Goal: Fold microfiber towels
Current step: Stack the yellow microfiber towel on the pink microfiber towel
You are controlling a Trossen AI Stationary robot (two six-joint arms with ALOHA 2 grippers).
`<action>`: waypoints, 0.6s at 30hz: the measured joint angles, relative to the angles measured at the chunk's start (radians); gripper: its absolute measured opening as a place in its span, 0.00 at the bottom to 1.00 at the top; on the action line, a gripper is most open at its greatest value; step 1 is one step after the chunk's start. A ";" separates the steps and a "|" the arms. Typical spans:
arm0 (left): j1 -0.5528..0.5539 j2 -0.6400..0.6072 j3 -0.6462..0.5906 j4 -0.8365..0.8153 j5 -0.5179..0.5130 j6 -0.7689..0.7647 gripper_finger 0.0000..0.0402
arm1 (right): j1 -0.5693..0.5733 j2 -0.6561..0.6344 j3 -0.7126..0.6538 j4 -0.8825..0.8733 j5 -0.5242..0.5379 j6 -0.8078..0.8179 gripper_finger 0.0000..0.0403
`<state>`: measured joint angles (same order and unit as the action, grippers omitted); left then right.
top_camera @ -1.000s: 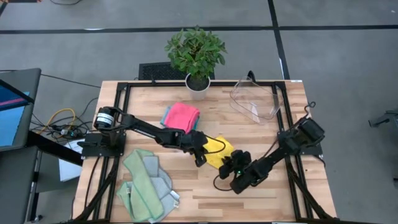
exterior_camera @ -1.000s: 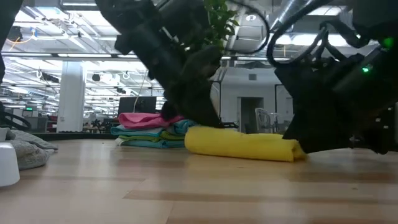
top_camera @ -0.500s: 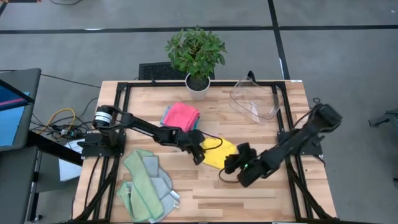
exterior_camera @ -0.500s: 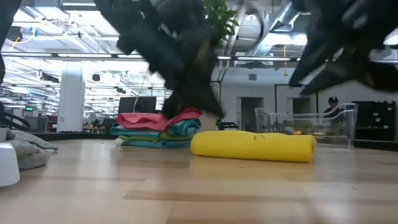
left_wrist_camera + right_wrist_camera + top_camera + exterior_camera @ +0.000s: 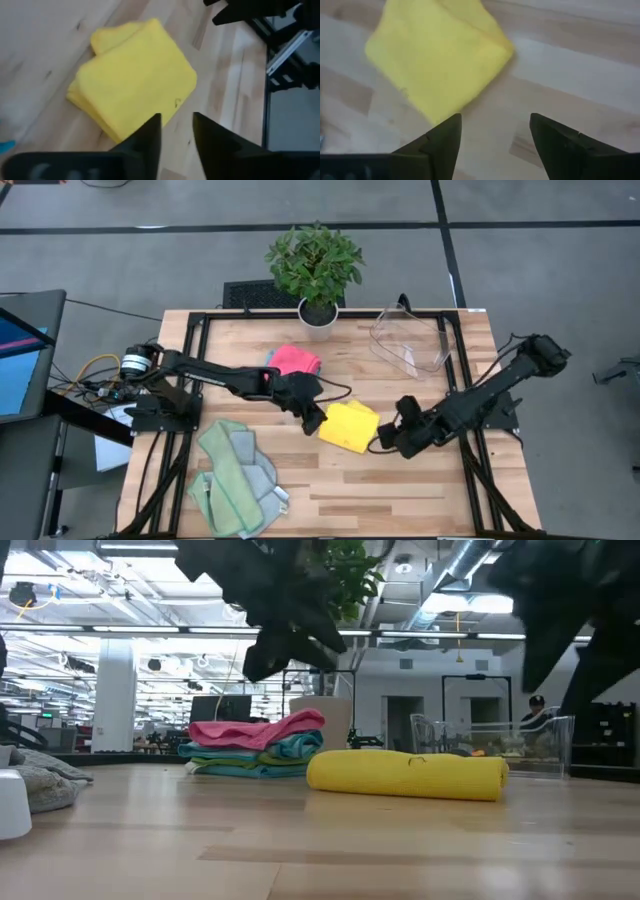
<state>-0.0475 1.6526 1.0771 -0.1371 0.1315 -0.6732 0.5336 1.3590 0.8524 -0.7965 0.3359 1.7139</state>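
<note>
A folded yellow towel point(image 5: 349, 426) lies flat on the wooden table near its middle, and no gripper touches it. My left gripper point(image 5: 314, 420) hangs above the towel's left edge, slightly open and empty; its wrist view shows the towel point(image 5: 135, 80) below its fingers point(image 5: 150, 132). My right gripper point(image 5: 385, 442) hovers just right of the towel, partly open and empty, looking down on it point(image 5: 440, 55). A stack of folded towels point(image 5: 293, 363), pink on teal, rests farther back. Loose green and sage towels point(image 5: 235, 475) lie at the near left.
A potted plant point(image 5: 316, 265) stands at the far edge, and a clear plastic bin point(image 5: 410, 340) sits at the far right. Bare wood lies in front of the yellow towel point(image 5: 405, 775). A person point(image 5: 537, 710) shows in the room beyond.
Both grippers have come off the yellow towel and risen. The left one has moved nearly straight up, the right one toward the right edge. The towel has stayed on the table, folded flat.
</note>
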 joint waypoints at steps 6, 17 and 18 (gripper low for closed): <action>0.005 0.094 0.000 0.021 -0.021 -0.063 0.50 | -0.054 0.135 0.000 0.117 0.008 0.025 0.65; 0.034 0.183 0.000 0.113 -0.047 -0.188 0.70 | -0.134 0.312 0.000 0.364 -0.001 0.044 0.65; 0.031 0.183 0.000 0.104 -0.075 -0.189 0.70 | -0.137 0.329 0.001 0.383 -0.011 0.050 0.65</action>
<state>-0.0164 1.8355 1.0771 -0.0326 0.0570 -0.8623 0.3968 1.6875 0.8536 -0.4139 0.3253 1.7635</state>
